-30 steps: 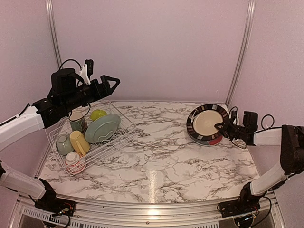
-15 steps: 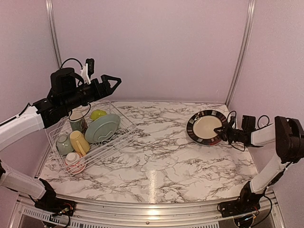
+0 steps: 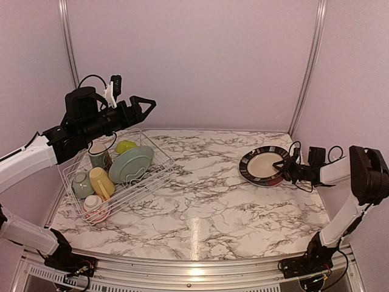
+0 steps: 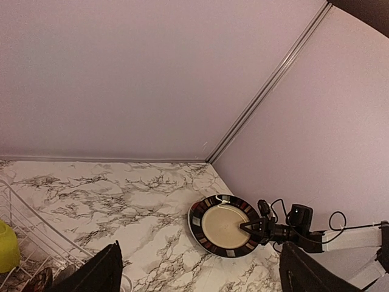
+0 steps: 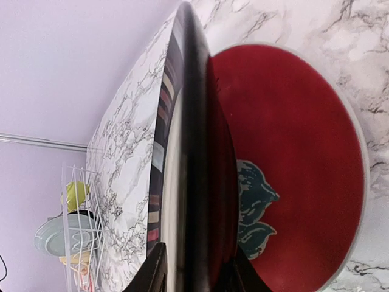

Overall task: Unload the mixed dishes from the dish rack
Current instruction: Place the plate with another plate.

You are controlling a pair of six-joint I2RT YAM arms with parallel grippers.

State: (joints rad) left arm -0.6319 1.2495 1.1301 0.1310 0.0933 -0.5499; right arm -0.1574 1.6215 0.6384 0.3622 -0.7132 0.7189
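Red plate (image 5: 292,182) and black-rimmed plate (image 3: 263,165) are out, dish rack (image 3: 155,173) mostly full; left gripper (image 3: 146,106) gapes empty; right gripper (image 3: 284,169) straddles the black rim, but its grip we cannot tell.

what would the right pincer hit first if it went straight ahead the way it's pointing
The black-rimmed plate, at once: its rim lies between the fingers of the right pincer, and it seems to lean over the red plate.

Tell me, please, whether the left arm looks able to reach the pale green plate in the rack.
Probably yes: the left hand hangs open above the dish rack, and nothing covers the pale green plate.
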